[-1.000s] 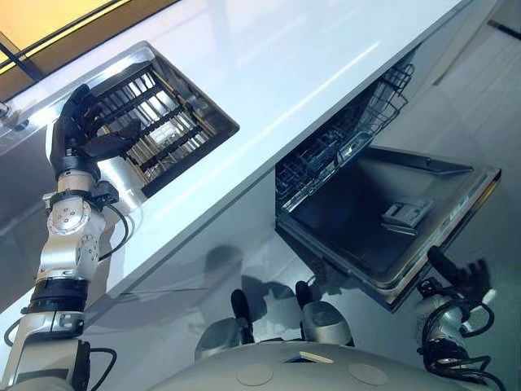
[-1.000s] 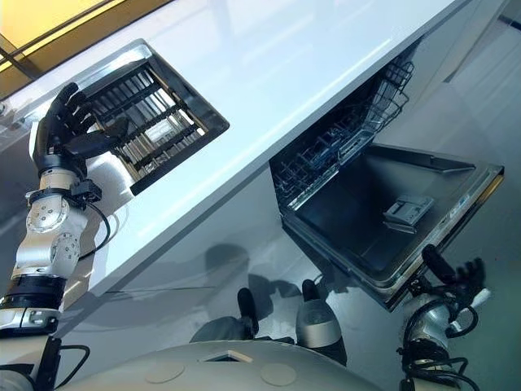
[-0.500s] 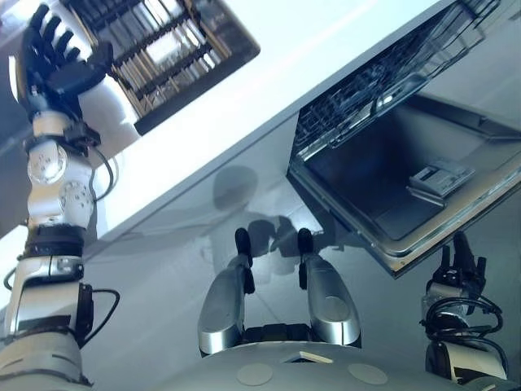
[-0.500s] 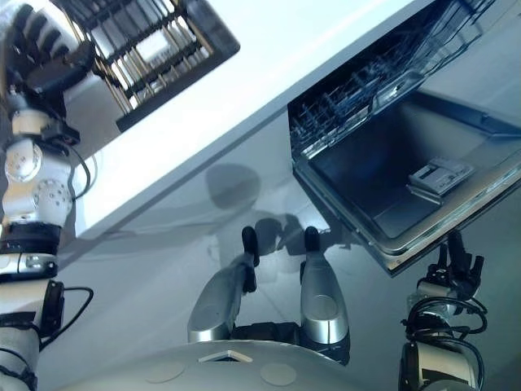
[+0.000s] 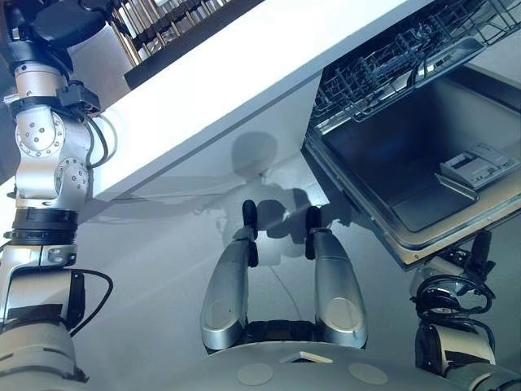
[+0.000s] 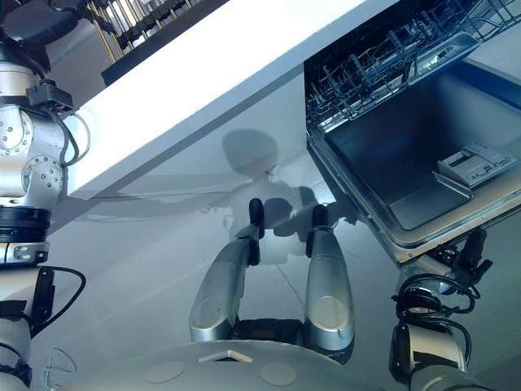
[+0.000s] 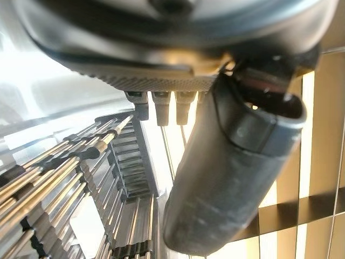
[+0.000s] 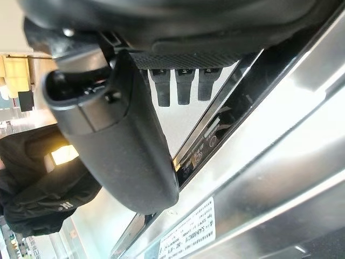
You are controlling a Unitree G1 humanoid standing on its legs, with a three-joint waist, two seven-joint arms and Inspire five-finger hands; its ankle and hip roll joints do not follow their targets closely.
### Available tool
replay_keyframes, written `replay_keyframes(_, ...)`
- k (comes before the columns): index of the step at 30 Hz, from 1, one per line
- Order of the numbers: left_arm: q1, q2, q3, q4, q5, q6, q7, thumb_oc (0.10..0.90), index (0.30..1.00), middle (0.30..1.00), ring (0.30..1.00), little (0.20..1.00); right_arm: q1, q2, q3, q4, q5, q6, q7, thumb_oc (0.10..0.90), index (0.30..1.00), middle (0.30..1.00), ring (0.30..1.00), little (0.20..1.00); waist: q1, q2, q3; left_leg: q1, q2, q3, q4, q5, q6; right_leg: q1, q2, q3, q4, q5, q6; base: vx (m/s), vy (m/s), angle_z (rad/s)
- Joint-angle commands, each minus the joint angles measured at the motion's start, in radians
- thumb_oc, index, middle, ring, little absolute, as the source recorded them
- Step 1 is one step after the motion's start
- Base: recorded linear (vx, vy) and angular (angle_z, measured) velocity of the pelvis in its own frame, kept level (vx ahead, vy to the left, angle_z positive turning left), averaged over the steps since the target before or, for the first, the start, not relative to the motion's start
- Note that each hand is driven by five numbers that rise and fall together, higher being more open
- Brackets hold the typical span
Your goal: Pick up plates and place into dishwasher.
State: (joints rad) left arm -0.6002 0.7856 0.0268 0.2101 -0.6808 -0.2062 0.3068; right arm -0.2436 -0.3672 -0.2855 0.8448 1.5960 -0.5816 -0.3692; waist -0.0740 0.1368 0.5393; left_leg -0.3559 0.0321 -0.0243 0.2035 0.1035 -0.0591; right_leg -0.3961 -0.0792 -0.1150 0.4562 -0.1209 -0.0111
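Note:
My left hand is raised at the near end of a dark dish rack set into the white countertop. The left wrist view has its fingers straight and its thumb apart over the rack's metal bars, holding nothing. I cannot make out a plate in the rack. My right hand hangs low, just under the front edge of the open dishwasher door. Its fingers are straight and it holds nothing.
The dishwasher's wire lower rack is pulled part way out over the door. A grey detergent compartment sits on the door's inner face. A person in a dark jacket stands beyond the door's edge.
The camera has tilted down, so the counter, rack and dishwasher have slid up in the picture. The left hand keeps its place by the rack, the right has moved lower under the door.

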Motion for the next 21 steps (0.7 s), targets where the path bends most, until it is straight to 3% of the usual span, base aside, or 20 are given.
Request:
replay_keyframes(1,-0.027,0.04,0.042,-0.031,0.017,-0.148,0.041,0.8,0.9,0.9,0.9,0.9,-0.12,-0.046,0.099,-0.106,-0.352,0.048,-0.048,0.8,0.9,0.9,0.9,0.9,0.014,0.004,-0.019,0.024,-0.094,0.052,0.112,-0.14,0.072,0.06,0.045,0.011,-0.025,-0.014,-0.024,0.01,0.059,-0.01)
replay_keyframes(3,-0.017,0.05,0.059,-0.06,0.011,-0.137,0.039,0.8,0.9,0.9,0.9,0.9,-0.119,-0.067,0.121,-0.114,-0.406,0.08,0.032,0.8,0.9,0.9,0.9,0.9,0.02,0.007,-0.019,0.03,-0.096,0.051,0.103,-0.139,0.073,0.064,0.042,0.015,-0.037,-0.01,-0.022,0.0,0.054,-0.01)
replay_keyframes(9,0.04,0.052,0.115,-0.091,-0.009,-0.145,-0.008,0.8,0.9,0.9,0.9,0.9,-0.065,-0.075,0.208,-0.207,-0.314,0.199,0.545,0.8,0.9,0.9,0.9,0.9,0.023,0.0,-0.019,0.039,-0.102,0.051,0.09,-0.139,0.08,0.073,0.036,0.022,-0.069,0.005,-0.015,-0.01,0.009,-0.02)
replay_keyframes(12,0.053,0.057,0.133,-0.063,-0.009,-0.161,-0.038,0.8,0.9,0.9,0.9,0.9,-0.041,-0.061,0.278,-0.349,-0.19,0.342,0.836,0.8,0.9,0.9,0.9,0.9,0.022,-0.019,-0.019,0.043,-0.102,0.062,0.091,-0.152,0.086,0.08,0.033,0.02,-0.085,0.006,-0.004,0.01,-0.014,-0.04)
replay_keyframes(13,0.053,0.058,0.134,-0.06,-0.009,-0.164,-0.039,0.8,0.9,0.9,0.9,0.9,-0.041,-0.059,0.283,-0.362,-0.178,0.353,0.865,0.8,0.9,0.9,0.9,0.9,0.021,-0.02,-0.019,0.038,-0.101,0.063,0.089,-0.145,0.087,0.076,0.033,0.019,-0.089,0.014,-0.005,0.0,-0.021,-0.07)
replay_keyframes(14,0.054,0.062,0.135,-0.049,-0.014,-0.171,-0.047,0.8,0.9,0.9,0.9,0.9,-0.04,-0.05,0.313,-0.434,-0.133,0.422,0.965,0.8,0.9,0.9,0.9,0.9,0.022,-0.026,-0.019,0.037,-0.101,0.067,0.09,-0.147,0.089,0.077,0.033,0.017,-0.097,0.018,-0.001,-0.03,-0.025,-0.1)
replay_keyframes(16,0.06,0.068,0.129,-0.03,-0.014,-0.191,-0.054,0.8,0.9,0.9,0.9,0.9,-0.039,-0.031,0.383,-0.598,-0.086,0.49,1.097,0.8,0.9,0.9,0.9,0.9,0.021,-0.039,-0.019,0.036,-0.098,0.073,0.088,-0.147,0.091,0.08,0.034,0.015,-0.11,0.025,0.006,0.0,-0.033,-0.17)
replay_keyframes(19,0.045,0.056,0.101,0.003,0.005,-0.212,-0.041,0.8,0.9,0.9,0.9,0.9,-0.109,0.025,0.473,-0.872,-0.1,0.562,1.181,0.8,0.9,0.9,0.9,0.9,0.02,-0.056,-0.019,0.047,-0.097,0.087,0.09,-0.158,0.09,0.094,0.033,0.012,-0.132,0.032,0.018,0.02,-0.007,-0.39)
replay_keyframes(21,0.019,0.047,0.084,0.029,0.018,-0.212,-0.028,0.8,0.9,0.9,0.9,0.9,-0.182,0.051,0.495,-0.969,-0.105,0.594,1.166,0.8,0.9,0.9,0.9,0.9,0.019,-0.059,-0.019,0.051,-0.096,0.099,0.089,-0.16,0.088,0.096,0.031,0.01,-0.142,0.038,0.021,0.01,0.053,-0.58)
